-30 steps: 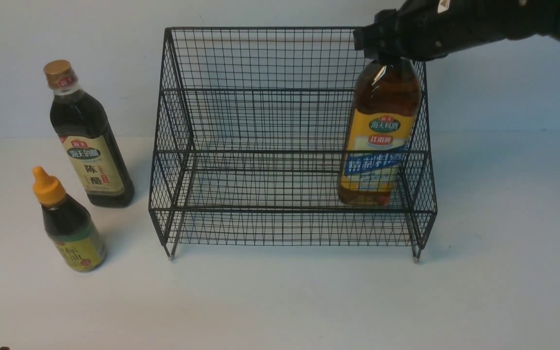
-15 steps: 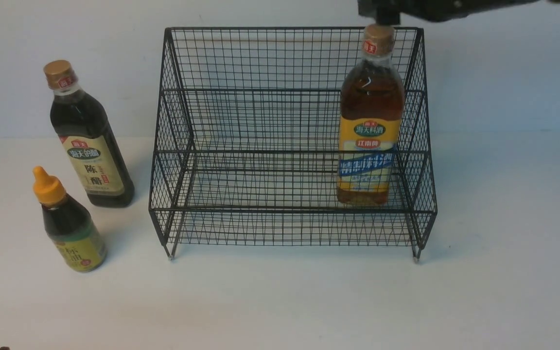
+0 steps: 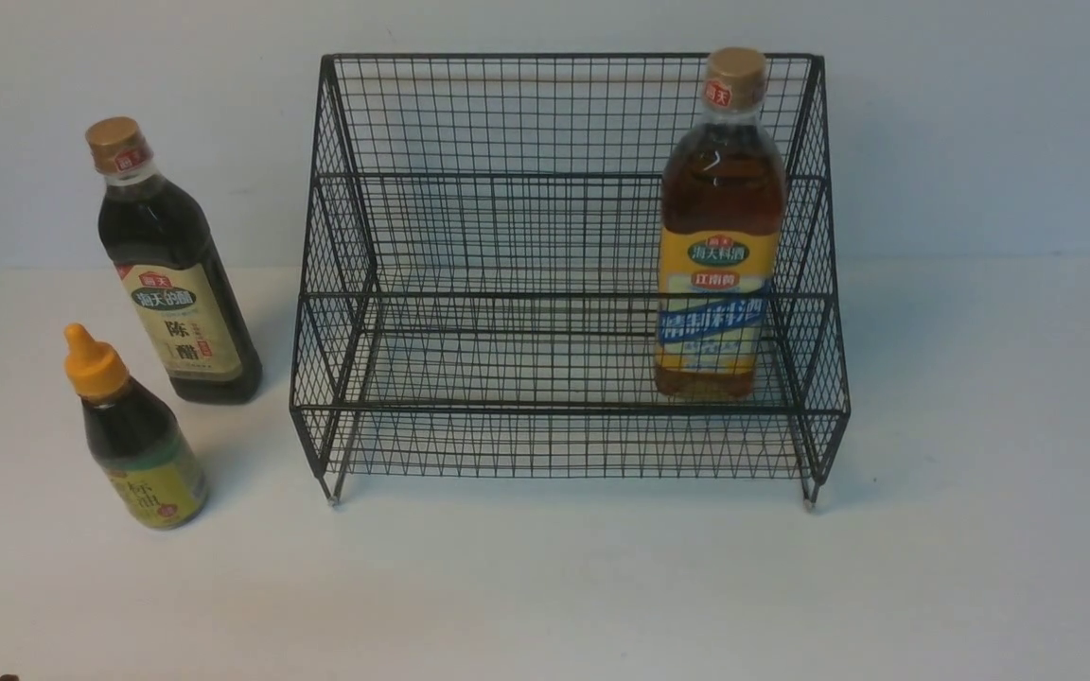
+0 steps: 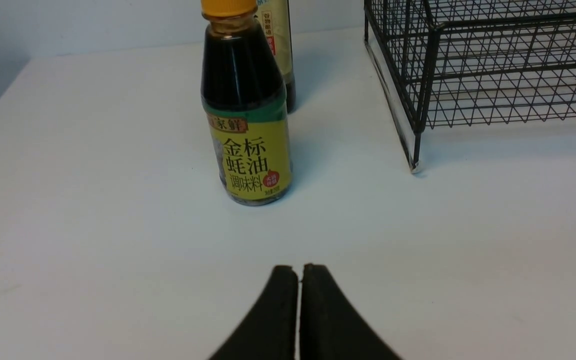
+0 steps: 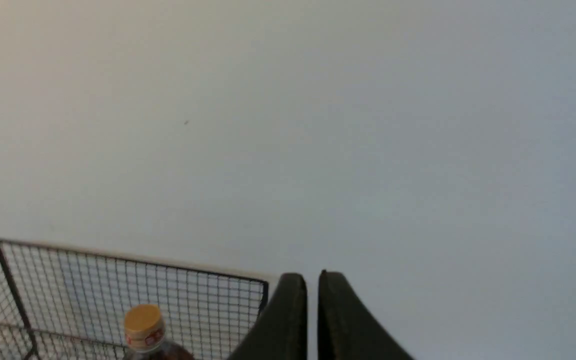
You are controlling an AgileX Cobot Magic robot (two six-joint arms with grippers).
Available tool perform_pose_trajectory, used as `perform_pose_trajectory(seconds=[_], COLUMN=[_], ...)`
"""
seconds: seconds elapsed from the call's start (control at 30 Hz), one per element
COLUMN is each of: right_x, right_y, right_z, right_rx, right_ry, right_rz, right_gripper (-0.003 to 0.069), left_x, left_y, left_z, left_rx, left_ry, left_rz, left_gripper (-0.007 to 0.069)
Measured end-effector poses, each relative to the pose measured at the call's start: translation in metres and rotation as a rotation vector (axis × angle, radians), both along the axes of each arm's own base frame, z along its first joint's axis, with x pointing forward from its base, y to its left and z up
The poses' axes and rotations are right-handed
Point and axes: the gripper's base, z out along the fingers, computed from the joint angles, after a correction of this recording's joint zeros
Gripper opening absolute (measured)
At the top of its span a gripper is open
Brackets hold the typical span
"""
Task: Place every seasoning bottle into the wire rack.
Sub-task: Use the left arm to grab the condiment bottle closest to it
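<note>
Rack (image 3: 564,407) in the front view is holding the amber bottle (image 3: 720,255), upright on the front lower tier at the rack's right end. The tall dark bottle (image 3: 176,284) and the short dark bottle (image 3: 138,445) are standing on the worktop (image 3: 545,586) left of the rack, neither touching it. Over to the left wrist view: the left jaws are sitting clenched and empty, pointing at the short dark bottle, with the rack's front corner off to the side. Right wrist view: the right jaws are hanging pressed nearly together, gripping nothing, clear of the amber bottle's tan cap (image 5: 143,325) and the rack's top rail.
</note>
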Motion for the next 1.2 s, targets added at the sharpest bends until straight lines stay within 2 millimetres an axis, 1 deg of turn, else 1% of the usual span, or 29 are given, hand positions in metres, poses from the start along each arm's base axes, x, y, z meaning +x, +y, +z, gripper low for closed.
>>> perform_pose_trajectory(seconds=[0.03, 0.07, 0.1, 0.13, 0.17, 0.2, 0.23, 0.27, 0.3, 0.33, 0.4, 0.43, 0.5, 0.6, 0.7, 0.73, 1.0, 1.13, 1.17, 1.2], right_x=[-0.027, -0.035, -0.068, -0.084, -0.096, -0.110, -0.114, -0.130, -0.140, -0.145, -0.147, -0.145, -0.141, -0.129, -0.122, -0.122, -0.110, -0.099, -0.099, -0.096], right_y=[-0.012, -0.015, -0.028, -0.033, -0.037, -0.040, -0.042, -0.046, -0.049, -0.050, -0.051, -0.050, -0.048, -0.043, -0.040, -0.040, -0.034, -0.023, -0.022, -0.018], right_z=[-0.008, -0.011, -0.029, -0.041, -0.050, -0.063, -0.070, -0.089, -0.104, -0.116, -0.132, -0.142, -0.150, -0.165, -0.174, -0.174, -0.192, -0.209, -0.209, -0.215], right_rx=[0.046, 0.057, 0.096, 0.113, 0.126, 0.143, 0.147, 0.178, 0.207, 0.227, 0.243, 0.244, 0.245, 0.241, 0.243, 0.243, 0.236, 0.185, 0.180, 0.155], right_ry=[-0.056, -0.074, -0.156, -0.217, -0.282, -0.347, -0.361, -0.436, -0.478, -0.496, -0.503, -0.493, -0.476, -0.418, -0.382, -0.382, -0.322, -0.329, -0.334, -0.342], right_rz=[-0.005, -0.003, 0.012, 0.027, 0.046, 0.068, 0.072, 0.101, 0.118, 0.126, 0.130, 0.131, 0.133, 0.136, 0.140, 0.140, 0.151, 0.208, 0.216, 0.241], right_gripper=[-0.0006, -0.0008, -0.0012, -0.0013, -0.0013, -0.0013, -0.0013, -0.0014, -0.0014, -0.0014, -0.0014, -0.0014, -0.0014, -0.0014, -0.0014, -0.0014, -0.0014, -0.0014, -0.0014, -0.0014], left_x=[0.000, 0.000, 0.000, 0.000, 0.000, 0.000, 0.000, 0.000, 0.000, 0.000, 0.000, 0.000, 0.000, 0.000, 0.000, 0.000, 0.000, 0.000, 0.000, 0.000], left_y=[0.000, 0.000, 0.000, 0.000, 0.000, 0.000, 0.000, 0.000, 0.000, 0.000, 0.000, 0.000, 0.000, 0.000, 0.000, 0.000, 0.000, 0.000, 0.000, 0.000], left_z=[0.000, 0.000, 0.000, 0.000, 0.000, 0.000, 0.000, 0.000, 0.000, 0.000, 0.000, 0.000, 0.000, 0.000, 0.000, 0.000, 0.000, 0.000, 0.000, 0.000], left_rx=[0.000, 0.000, 0.000, 0.000, 0.000, 0.000, 0.000, 0.000, 0.000, 0.000, 0.000, 0.000, 0.000, 0.000, 0.000, 0.000, 0.000, 0.000, 0.000, 0.000], left_ry=[0.000, 0.000, 0.000, 0.000, 0.000, 0.000, 0.000, 0.000, 0.000, 0.000, 0.000, 0.000, 0.000, 0.000, 0.000, 0.000, 0.000, 0.000, 0.000, 0.000], left_rz=[0.000, 0.000, 0.000, 0.000, 0.000, 0.000, 0.000, 0.000, 0.000, 0.000, 0.000, 0.000, 0.000, 0.000, 0.000, 0.000, 0.000, 0.000, 0.000, 0.000], left_gripper=[-0.0005, -0.0005, -0.0005, -0.0005, -0.0005, -0.0005, -0.0005, -0.0005, -0.0005, -0.0005, -0.0005, -0.0005, -0.0005, -0.0005, -0.0005, -0.0005, -0.0005, -0.0005, -0.0005, -0.0005])
